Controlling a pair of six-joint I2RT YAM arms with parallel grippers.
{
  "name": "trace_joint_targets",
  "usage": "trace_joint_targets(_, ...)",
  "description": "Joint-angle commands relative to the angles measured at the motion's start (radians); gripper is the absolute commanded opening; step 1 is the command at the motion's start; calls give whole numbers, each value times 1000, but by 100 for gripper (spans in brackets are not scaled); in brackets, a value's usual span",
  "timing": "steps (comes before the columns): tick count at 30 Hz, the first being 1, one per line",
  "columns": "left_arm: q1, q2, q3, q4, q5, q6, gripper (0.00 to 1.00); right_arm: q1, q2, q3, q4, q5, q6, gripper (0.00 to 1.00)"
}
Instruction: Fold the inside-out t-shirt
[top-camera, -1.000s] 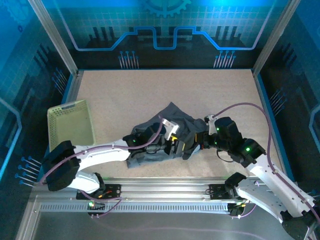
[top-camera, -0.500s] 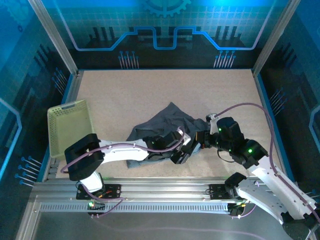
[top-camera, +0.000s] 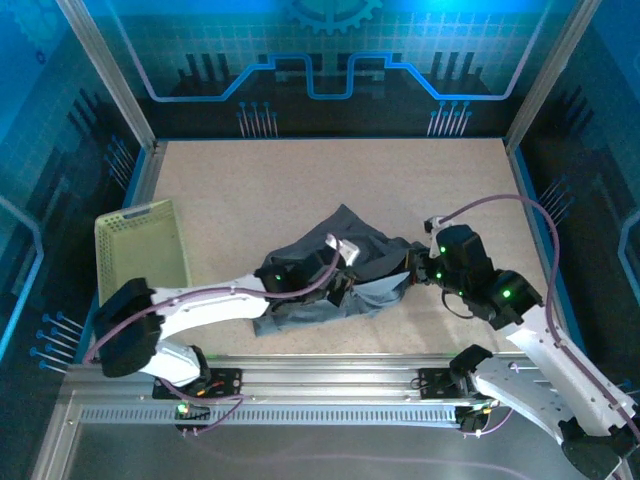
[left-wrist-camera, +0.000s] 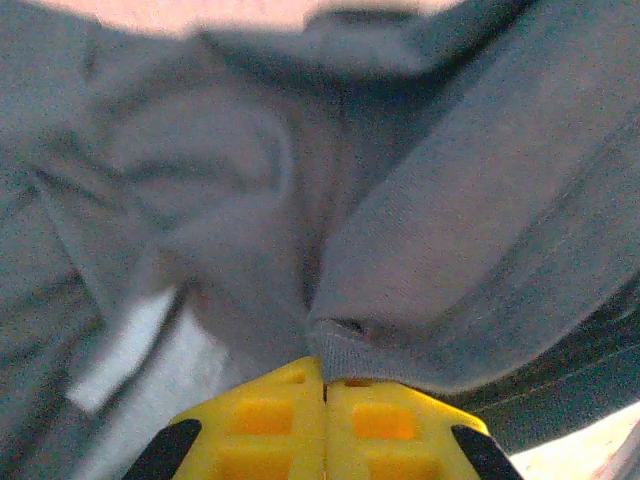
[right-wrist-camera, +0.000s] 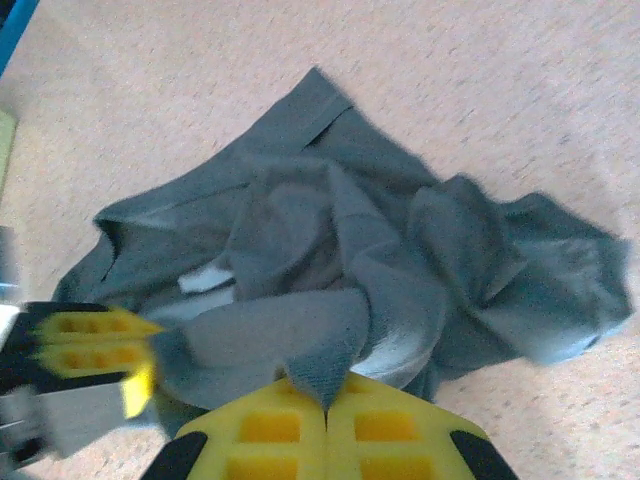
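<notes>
A: If looking from above, where to find the t-shirt (top-camera: 345, 262)?

B: Crumpled in a heap on the surface (top-camera: 300, 180), toward the near edge, roughly midway between the two side walls. Dark grey, bunched into thick folds, one corner pointing to the far side.

A: And the left tool (left-wrist-camera: 325, 385)?

B: Pressed fully shut, yellow pads (left-wrist-camera: 265, 420) flat together. Pinching a thick rolled edge of the cloth on the near side of the heap.

A: Same for the right tool (right-wrist-camera: 326, 400)?

B: Closed tight as well, clamped on a small pointed flap at the right end of the heap. Seen from the right wrist, hangs high over the cloth, with the left tool off to the left, gripping the near-left part of the heap.

A: Anything else nearby?

B: Yellow-green basket (top-camera: 142, 248) by the left edge of the surface, well apart from the t-shirt. Also a pale patch (right-wrist-camera: 205, 278) among the folds, too blurred to name.
</notes>
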Motion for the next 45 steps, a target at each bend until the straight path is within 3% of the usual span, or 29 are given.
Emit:
trace_joint_targets(1,34,-97,43,18,-3,7,8,-23,19,122,-47,104,-47,0)
trace_joint_targets(7,96,-166,333,-125,-38,155,1,-26,100,451,-56,137,-182,0)
trace_joint_targets(13,108,-200,638,-172,2,271,0,-25,184,763,-38,60,-260,0)
trace_joint_targets(15,110,-194,693,-193,19,287,2,-25,209,821,-40,44,-265,0)
trace_joint_targets(18,109,-168,676,-220,96,275,17,-26,223,810,-37,61,-252,0)
trace_joint_targets(23,110,-85,476,-243,234,119,42,-26,191,641,-2,107,-229,0)
trace_joint_targets(26,110,-83,290,-226,138,-29,61,-26,185,582,-4,150,-228,0)
trace_joint_targets(29,128,-99,134,-261,27,-248,71,-27,189,557,-8,158,-231,0)
trace_joint_targets(33,167,-100,-40,-237,0,-515,76,-29,198,553,4,138,-231,0)
trace_joint_targets(36,227,-59,-118,-137,74,-619,81,-28,200,568,9,161,-237,0)
trace_joint_targets(41,283,69,-137,3,170,-730,71,-29,214,612,9,159,-257,0)
trace_joint_targets(45,282,187,-57,-19,177,-755,63,-30,216,616,17,152,-255,0)
